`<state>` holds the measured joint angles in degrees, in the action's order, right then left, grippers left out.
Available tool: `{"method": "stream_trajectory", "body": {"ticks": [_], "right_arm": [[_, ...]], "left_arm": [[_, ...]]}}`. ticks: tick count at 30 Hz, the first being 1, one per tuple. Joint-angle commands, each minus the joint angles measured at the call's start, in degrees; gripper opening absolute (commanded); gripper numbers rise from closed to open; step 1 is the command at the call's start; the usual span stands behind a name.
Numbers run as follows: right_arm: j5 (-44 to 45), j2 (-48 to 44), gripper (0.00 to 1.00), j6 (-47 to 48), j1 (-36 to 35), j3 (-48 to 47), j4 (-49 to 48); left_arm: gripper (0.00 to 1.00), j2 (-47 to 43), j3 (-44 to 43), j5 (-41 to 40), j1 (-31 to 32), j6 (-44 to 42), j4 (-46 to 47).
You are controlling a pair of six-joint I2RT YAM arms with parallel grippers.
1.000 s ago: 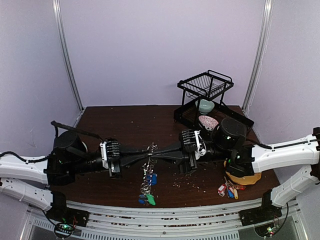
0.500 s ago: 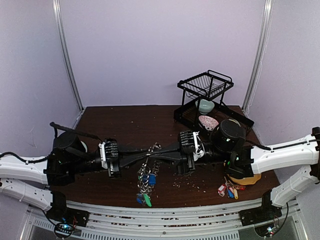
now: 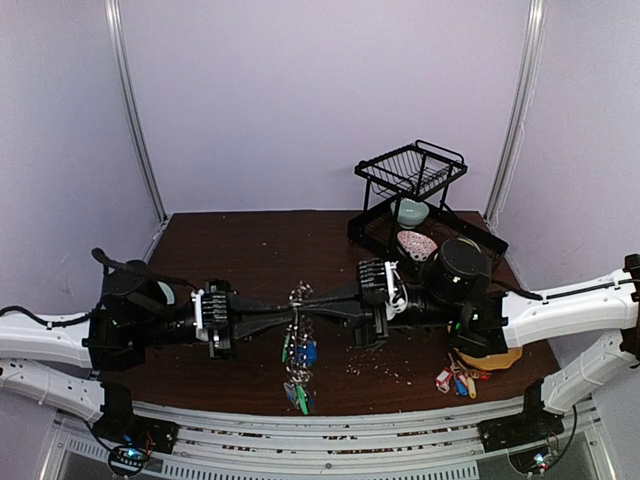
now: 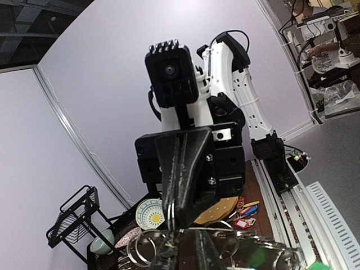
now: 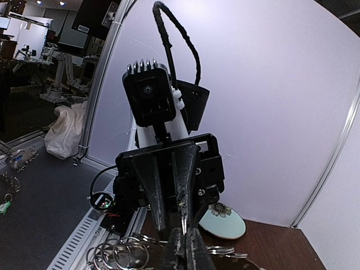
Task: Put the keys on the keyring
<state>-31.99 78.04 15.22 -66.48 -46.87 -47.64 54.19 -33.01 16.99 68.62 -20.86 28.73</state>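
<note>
A large silver metal keyring (image 3: 298, 296) hangs above the dark wooden bench (image 3: 250, 250), midway between both arms, green and blue tagged keys (image 3: 301, 356) dangling straight down, with left fingers (image 3: 268, 309) and right fingers (image 3: 330, 300) pinched together on it from opposite sides.

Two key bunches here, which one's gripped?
The keyring dangling green and blue tags between left pincer and right pincer; the red-yellow bunch lies on the table.
</note>
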Motion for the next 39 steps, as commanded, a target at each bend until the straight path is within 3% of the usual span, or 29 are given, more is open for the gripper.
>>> {"method": "stream_trajectory", "body": {"ticks": [1, 6, 11, 21, 25, 39], "right_arm": [[1.3, -0.8, 0.0, -0.1, 0.1, -1.0, -4.5], [0.7, -0.2, 0.0, -0.6, 0.0, -1.3, -5.1], [0.8, -0.1, 0.0, 0.1, -0.3, -1.1, -4.4], [1.2, 0.5, 0.0, 0.9, -0.3, -1.4, -3.2], [1.4, 1.3, 0.0, 0.2, -0.5, -1.7, -5.0], [3.0, 3.3, 0.0, 3.6, -2.0, -3.0, -1.1]], "left_arm": [[0.12, 0.2, 0.7, 2.5, -0.2, 2.4, 4.2], [0.1, 1.6, 0.1, 1.2, -0.2, 4.4, 5.1], [0.0, 0.7, 1.5, -0.5, -0.3, 6.0, 8.6], [0.0, 0.2, 1.7, -3.8, -0.2, 5.2, 8.7], [0.04, 1.1, 1.6, -4.0, -0.2, 6.5, 9.5], [0.0, 0.9, 1.7, -6.1, -0.2, 6.6, 10.0]]}}
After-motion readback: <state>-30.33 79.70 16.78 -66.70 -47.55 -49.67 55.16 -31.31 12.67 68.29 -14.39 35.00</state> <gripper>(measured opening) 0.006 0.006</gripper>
